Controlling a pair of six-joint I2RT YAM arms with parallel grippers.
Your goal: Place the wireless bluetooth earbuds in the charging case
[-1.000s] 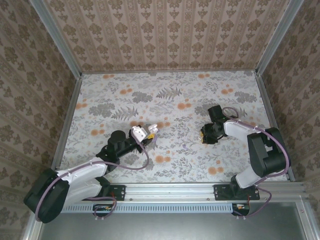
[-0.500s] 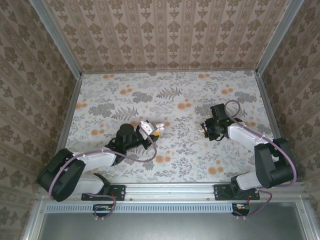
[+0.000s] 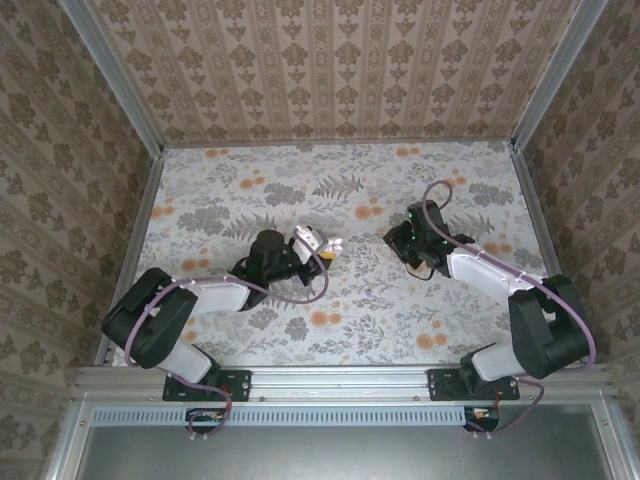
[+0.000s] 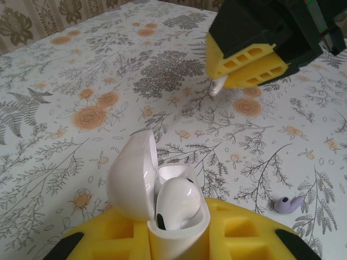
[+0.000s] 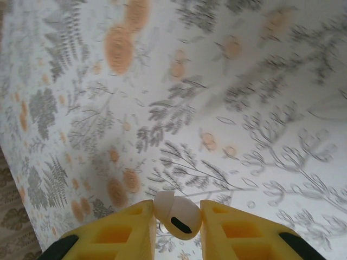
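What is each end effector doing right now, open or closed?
Left end effector: closed, holding the charging case, lid open.
Right end effector: closed, holding one white earbud.

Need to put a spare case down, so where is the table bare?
Bare: the far table along the back wall, and the near strip between the arm bases. Crowded: the middle, where the charging case, the held earbud and a loose earbud cluster.
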